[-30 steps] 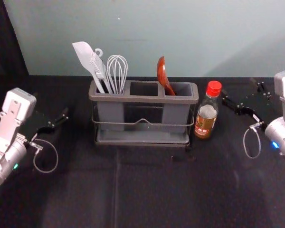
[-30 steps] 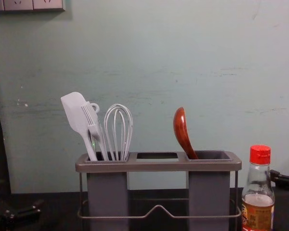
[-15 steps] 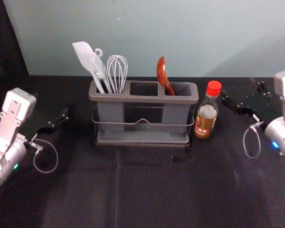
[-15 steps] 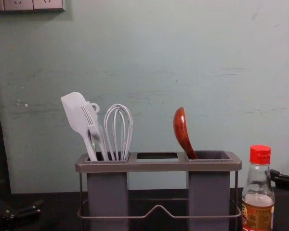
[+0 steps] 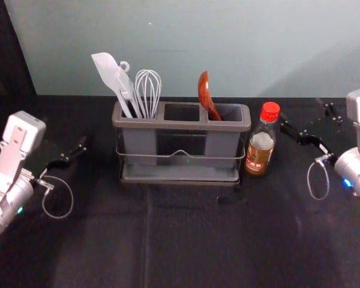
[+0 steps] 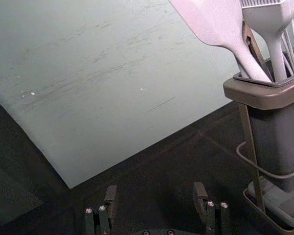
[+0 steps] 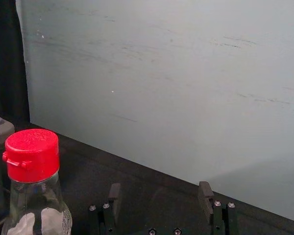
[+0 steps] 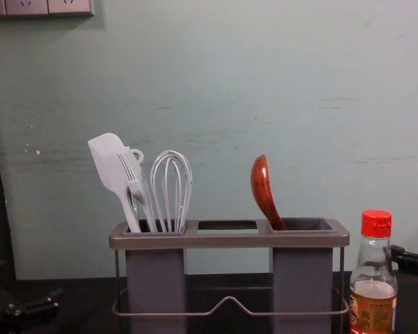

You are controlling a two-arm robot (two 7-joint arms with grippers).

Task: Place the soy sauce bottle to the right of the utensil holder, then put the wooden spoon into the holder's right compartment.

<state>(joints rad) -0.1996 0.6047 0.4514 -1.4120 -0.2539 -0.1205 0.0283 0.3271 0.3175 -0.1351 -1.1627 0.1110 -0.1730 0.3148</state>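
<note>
In the head view the soy sauce bottle [image 5: 261, 141] stands upright just right of the utensil holder [image 5: 179, 125], its red cap on. The wooden spoon [image 5: 207, 96] leans left in the holder's right compartment, bowl up; the chest view shows the same spoon [image 8: 263, 191]. My right gripper [image 5: 312, 123] is open to the right of the bottle, empty; in the right wrist view the gripper [image 7: 159, 198] has its fingers wide apart. My left gripper [image 5: 66, 144], left of the holder, is open and empty; the left wrist view shows that gripper [image 6: 154, 198] too.
A white spatula [image 5: 111, 75], a brush and a whisk [image 5: 148, 90] stand in the holder's left compartment. A pale wall rises behind the black tabletop [image 5: 186, 240]. A dark curtain hangs at the far left.
</note>
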